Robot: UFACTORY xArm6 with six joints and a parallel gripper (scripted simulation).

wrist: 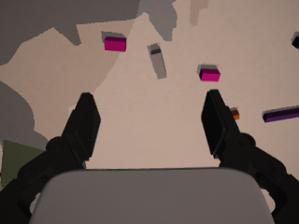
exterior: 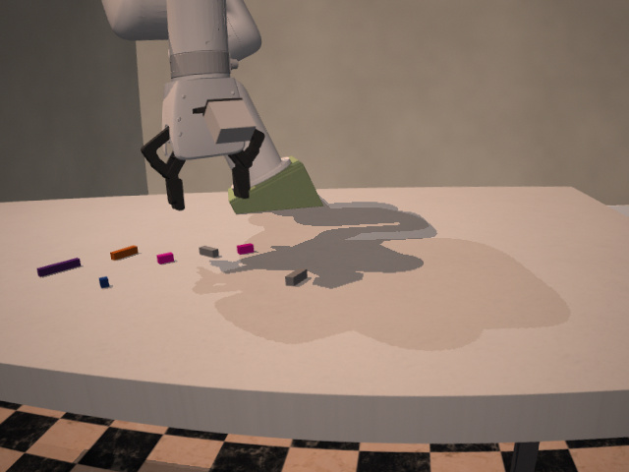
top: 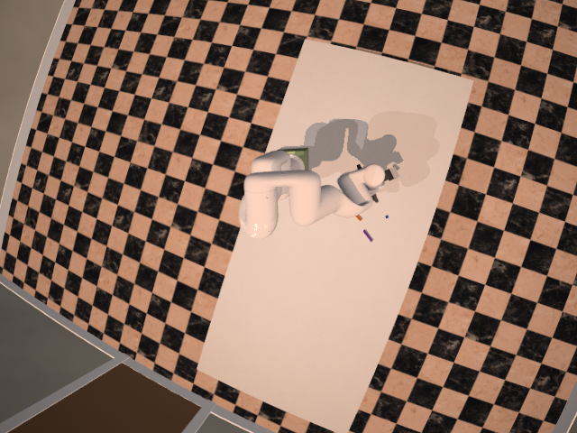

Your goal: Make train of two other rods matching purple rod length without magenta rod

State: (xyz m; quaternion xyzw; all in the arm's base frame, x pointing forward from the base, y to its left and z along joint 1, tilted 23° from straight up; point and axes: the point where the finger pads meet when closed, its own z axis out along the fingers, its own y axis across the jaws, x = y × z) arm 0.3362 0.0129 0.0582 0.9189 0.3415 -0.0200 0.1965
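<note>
My gripper (exterior: 209, 202) (wrist: 149, 105) is open and empty, high above the table. One grey rod (exterior: 208, 251) (wrist: 159, 64) lies flat between the two magenta rods, ahead of the fingers in the wrist view. The other grey rod (exterior: 296, 277) lies apart, nearer the table's front edge in the exterior view. The purple rod (top: 368, 235) (exterior: 58, 266) (wrist: 281, 115) lies at the far left in the exterior view. The orange rod (top: 359, 217) (exterior: 124, 252) (wrist: 235, 114) lies beside it, partly hidden by a finger in the wrist view. No rods touch.
Magenta rods (exterior: 165, 258) (exterior: 245, 249) (wrist: 209, 75) (wrist: 115, 44) lie on either side of the farther grey rod. A small blue rod (top: 387, 216) (exterior: 103, 281) (wrist: 296, 42) lies in front of the orange one. The arm's green base (exterior: 276, 190) stands at the back of the table (top: 297, 298).
</note>
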